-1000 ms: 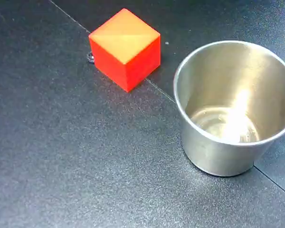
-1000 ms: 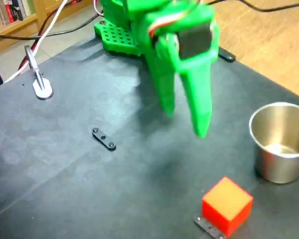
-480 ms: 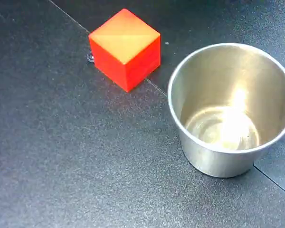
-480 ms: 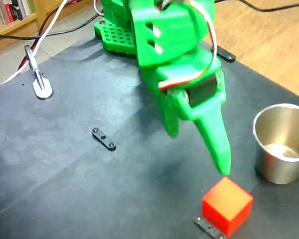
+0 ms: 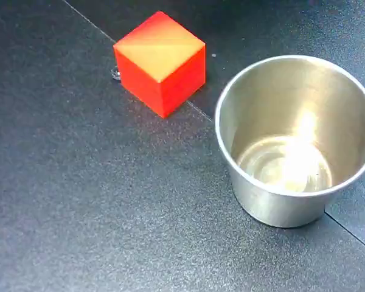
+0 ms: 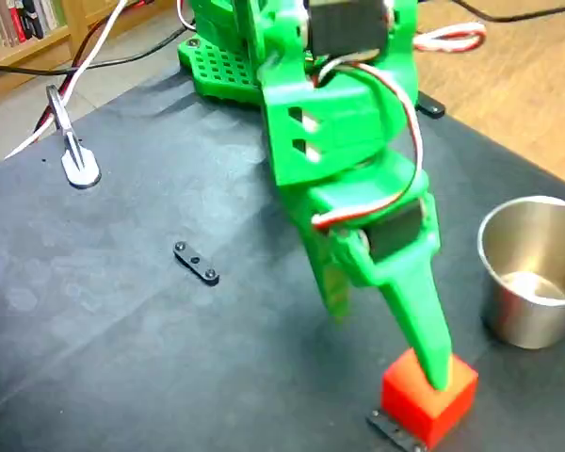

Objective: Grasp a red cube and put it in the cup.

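Green gripper [image 6: 395, 353] w/ fingers apart, one tip over red cube [image 6: 428, 397], prob. lining up to straddle it; steel cup [image 6: 530, 282] stands near cube, empty, mouth up.

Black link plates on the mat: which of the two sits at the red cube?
The one poking out under the red cube at its lower-left corner. The other black link plate lies alone in open mat, far to the left in that fixed view.

no readable text, labels, brands or numbers, book spines [image 6: 19, 24] at top left too blurred to read
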